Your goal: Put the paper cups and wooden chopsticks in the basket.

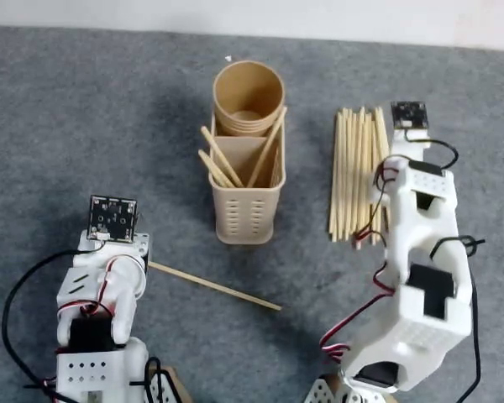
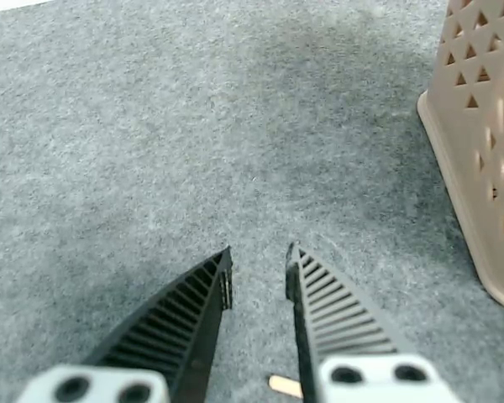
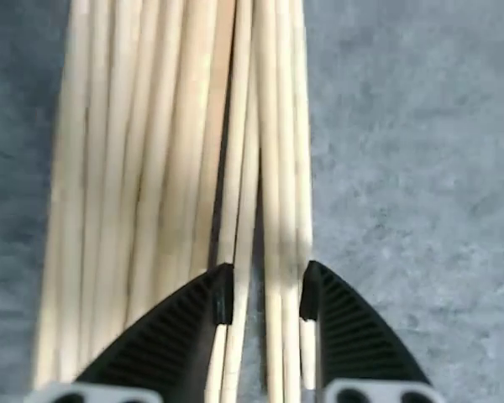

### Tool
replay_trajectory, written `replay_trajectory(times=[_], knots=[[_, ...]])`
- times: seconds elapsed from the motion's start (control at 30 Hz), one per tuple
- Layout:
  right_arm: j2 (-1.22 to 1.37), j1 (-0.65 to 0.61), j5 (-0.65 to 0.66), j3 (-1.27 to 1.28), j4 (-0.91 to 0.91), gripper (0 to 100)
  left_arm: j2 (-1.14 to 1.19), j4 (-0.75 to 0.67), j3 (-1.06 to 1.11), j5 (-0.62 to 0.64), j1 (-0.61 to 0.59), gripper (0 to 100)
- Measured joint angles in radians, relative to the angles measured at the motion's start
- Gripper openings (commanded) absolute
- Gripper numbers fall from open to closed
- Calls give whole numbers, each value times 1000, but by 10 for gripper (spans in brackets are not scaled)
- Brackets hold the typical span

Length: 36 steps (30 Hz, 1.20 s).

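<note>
Picking chopsticks: my right gripper, jaws apart, straddles the right pile. I should close next. Left gripper is also apart, over the near stray chopstick.

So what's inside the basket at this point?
In the basket, a stack of paper cups fills the far compartment; a few wooden chopsticks lean in the near one. The lower ends of both are hidden behind its walls.

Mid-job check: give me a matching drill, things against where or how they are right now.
1. paper cups
2. single chopstick
3. chopstick bundle
4. left end effector

A. lying flat below the right end effector
B. open, above the carpet
C. stacked in the basket
D. lying alone near the left arm

Pairs: 1-C, 2-D, 3-A, 4-B.
</note>
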Motion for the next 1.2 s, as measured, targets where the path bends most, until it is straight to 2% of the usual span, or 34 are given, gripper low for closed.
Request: replay_trajectory(times=[0.2, 0.33, 0.7, 0.93, 1.07, 1.2], knots=[[147, 43, 34, -135, 21, 139, 0, 0, 0, 0, 0, 140], [199, 49, 35, -224, 87, 1, 0, 0, 0, 0, 0, 140], [215, 68, 31, -347, 196, 5, 0, 0, 0, 0, 0, 140], [215, 66, -80, -543, 311, 6, 0, 0, 0, 0, 0, 140], [189, 20, -129, -606, 358, 6, 0, 0, 0, 0, 0, 140], [14, -55, -152, -608, 433, 6, 0, 0, 0, 0, 0, 140]])
